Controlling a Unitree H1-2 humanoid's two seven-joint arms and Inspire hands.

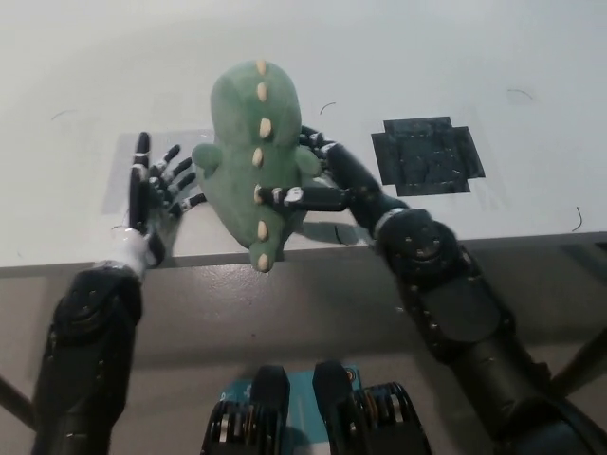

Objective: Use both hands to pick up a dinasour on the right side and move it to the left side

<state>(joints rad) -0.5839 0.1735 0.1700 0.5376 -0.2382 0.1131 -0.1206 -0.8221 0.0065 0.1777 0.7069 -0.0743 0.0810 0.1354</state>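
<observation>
A soft green plush dinosaur with a row of cream spikes down its back (pixel 254 161) sits near the front edge of the flat white desk (pixel 398 57), a bit left of the middle. Its tail end with the last spike hangs just over that front edge. The black right robot hand (pixel 305 188) is pressed on the right side of the dinosaur, and one of its fingers lies across the toy's back near the lower spikes, so this robot hand is holding the toy. The black right arm (pixel 446 294) reaches in from the lower right, over the front edge of the desk. The left robot hand (pixel 156 185) is just beside the left side of the dinosaur, apart from it, with its fingers spread wide and nothing in it. It hangs over a pale grey square patch (pixel 121 175) on the left part of the desk, close to the front edge. A dark square patch with notched corners (pixel 427 154) lies flat on the right part of the desk, just right of the right robot hand. A few thin dark curved marks show on the desk top. No words or labels can be read on anything here.
</observation>
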